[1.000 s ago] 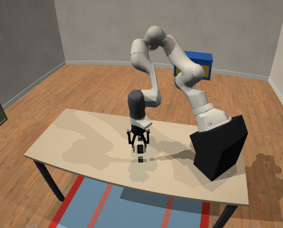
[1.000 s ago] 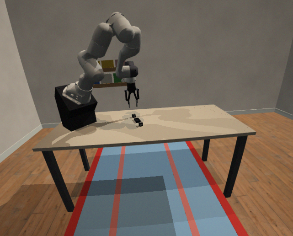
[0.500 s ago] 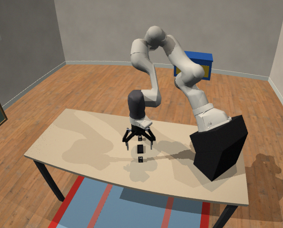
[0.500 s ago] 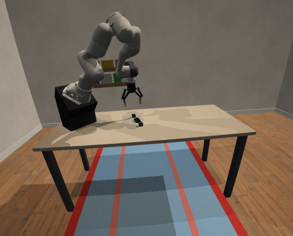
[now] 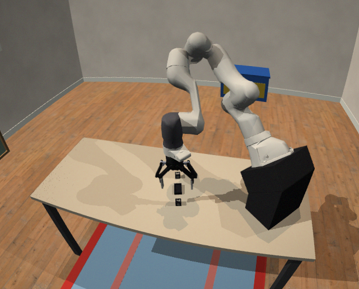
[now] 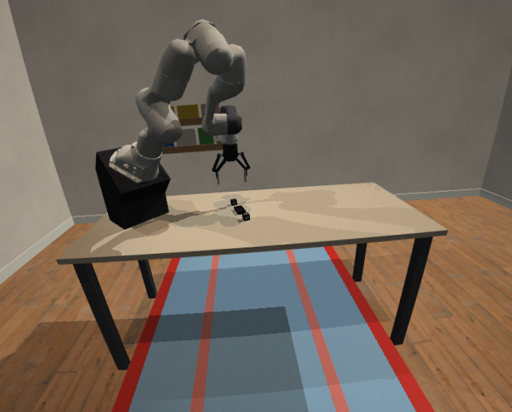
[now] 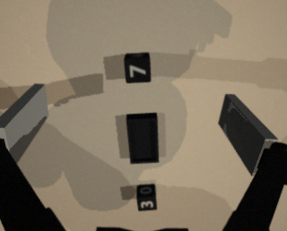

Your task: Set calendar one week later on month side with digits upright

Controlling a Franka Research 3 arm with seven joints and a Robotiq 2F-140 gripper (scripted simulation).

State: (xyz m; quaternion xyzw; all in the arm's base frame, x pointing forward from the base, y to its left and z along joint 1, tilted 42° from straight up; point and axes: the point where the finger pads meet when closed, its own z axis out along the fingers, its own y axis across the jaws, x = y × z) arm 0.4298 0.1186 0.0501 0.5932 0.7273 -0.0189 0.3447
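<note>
The small black tray [image 7: 143, 137] lies flat on the table and is empty; it also shows in the top and exterior views [image 5: 177, 188] [image 6: 239, 208]. One black cube [image 7: 137, 67] [image 5: 178, 203] [image 6: 233, 200] stands on the table beyond one end of the tray, with a 7 on top. The other cube [image 7: 147, 197] [image 5: 177, 175] [image 6: 245, 216] stands on the table off the tray's other end, with a 0 and a 3 in sight. My gripper [image 7: 136, 105] is wide open and empty, well above the tray, fingers pointing down [image 5: 176, 183] [image 6: 230, 176]. The tray's month name is not visible.
The robot's black base block [image 5: 277, 186] stands on the table to one side of the tray. The table's long edges [image 6: 256, 248] are a good way from the cubes.
</note>
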